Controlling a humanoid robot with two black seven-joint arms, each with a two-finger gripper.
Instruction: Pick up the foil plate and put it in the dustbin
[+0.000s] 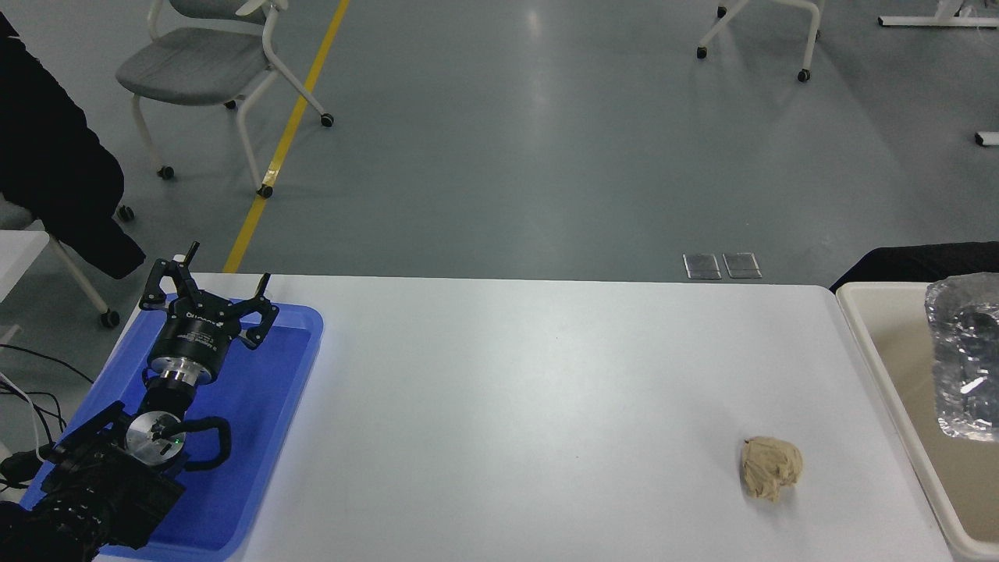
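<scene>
The foil plate (968,359), shiny and wrinkled, shows at the right edge of the head view inside the opening of the cream dustbin (882,367); part of it is cut off by the picture's edge. Whether it hangs or rests in the bin cannot be told. My right arm and gripper are out of view. The left gripper (209,293) is parked at the lower left over the blue tray, fingers spread open with nothing between them.
A blue tray (265,437) lies at the table's left end under the left arm. A tan paper ball (771,467) sits near the front right, close to the dustbin. Chairs and something dark are beyond the table's far edge.
</scene>
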